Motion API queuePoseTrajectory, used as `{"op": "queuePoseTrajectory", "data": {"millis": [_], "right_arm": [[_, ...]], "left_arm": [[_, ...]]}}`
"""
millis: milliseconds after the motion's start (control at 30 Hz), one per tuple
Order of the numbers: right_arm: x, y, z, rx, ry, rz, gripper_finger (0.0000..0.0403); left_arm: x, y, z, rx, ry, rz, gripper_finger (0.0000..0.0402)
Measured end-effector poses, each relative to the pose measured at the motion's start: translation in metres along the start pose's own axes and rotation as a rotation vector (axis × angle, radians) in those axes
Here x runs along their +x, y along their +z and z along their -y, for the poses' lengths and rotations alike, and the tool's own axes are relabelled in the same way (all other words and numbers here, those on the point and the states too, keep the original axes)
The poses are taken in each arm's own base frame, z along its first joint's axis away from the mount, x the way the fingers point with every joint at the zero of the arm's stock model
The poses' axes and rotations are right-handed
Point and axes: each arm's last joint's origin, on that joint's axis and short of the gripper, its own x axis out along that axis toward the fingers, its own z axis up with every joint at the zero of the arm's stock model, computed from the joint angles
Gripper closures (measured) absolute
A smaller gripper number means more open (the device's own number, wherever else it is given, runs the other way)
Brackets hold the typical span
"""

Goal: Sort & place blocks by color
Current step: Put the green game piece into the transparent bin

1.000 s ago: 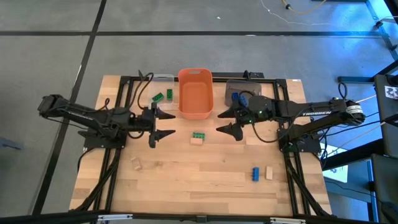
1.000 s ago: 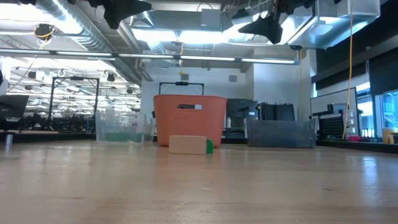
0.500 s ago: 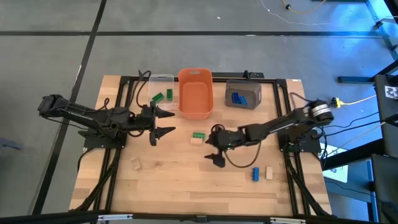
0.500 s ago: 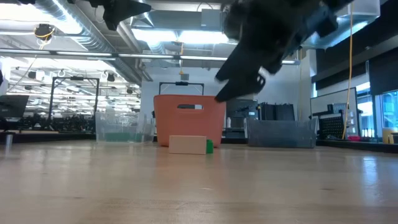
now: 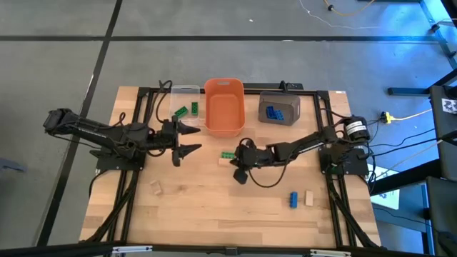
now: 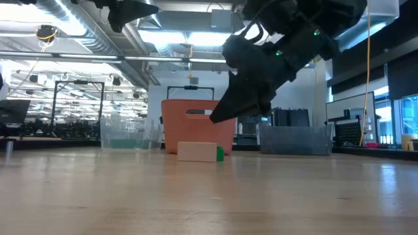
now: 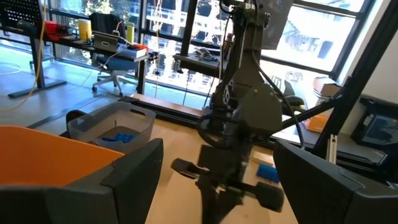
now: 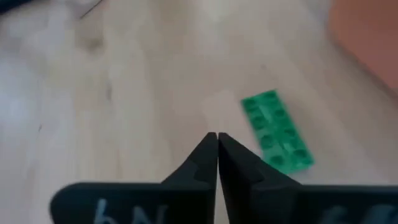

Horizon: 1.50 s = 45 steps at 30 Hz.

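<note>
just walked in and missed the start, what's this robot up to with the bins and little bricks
It is sorting small bricks by color into bins. The right gripper is shut with nothing in it, low over mid-table beside a green brick and a tan brick. The left gripper waits open near the orange bin. Green bricks sit in the clear bin, blue ones in the grey bin.

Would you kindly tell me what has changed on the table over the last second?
The right gripper swung from beside the grey bin out to the table's middle, came down near the green block and beige block, and shut its jaws on nothing. The left gripper stayed open in place; no blocks or bins moved.
</note>
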Motion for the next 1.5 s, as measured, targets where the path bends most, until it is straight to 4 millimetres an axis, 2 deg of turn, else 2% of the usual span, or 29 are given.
{"op": "queuePoseTrajectory", "data": {"millis": [200,500,733,1033,1200,1500], "right_arm": [[0.01,0.004,0.018,0.058,-0.06,0.017,0.0399],[0.026,-0.008,0.023,0.08,-0.056,-0.028,0.0401],[0.028,-0.009,0.029,0.084,-0.12,-0.018,0.0402],[0.025,-0.013,0.032,0.052,-0.146,-0.099,0.0403],[0.013,-0.015,0.035,0.022,-0.186,-0.182,0.0403],[-0.03,-0.02,0.029,-0.092,-0.171,-0.418,0.0403]], "left_arm": [[0.0,0.0,0.0,0.0,0.017,0.004,0.0105],[0.0,0.0,-0.001,0.0,0.02,0.003,0.0105],[0.0,0.0,-0.001,0.0,0.019,0.004,0.0104],[0.0,0.0,0.0,0.0,0.019,0.004,0.0104],[0.0,0.0,0.0,0.0,0.018,0.004,0.0104],[0.0,0.0,0.0,0.0,0.018,0.004,0.0104]]}}
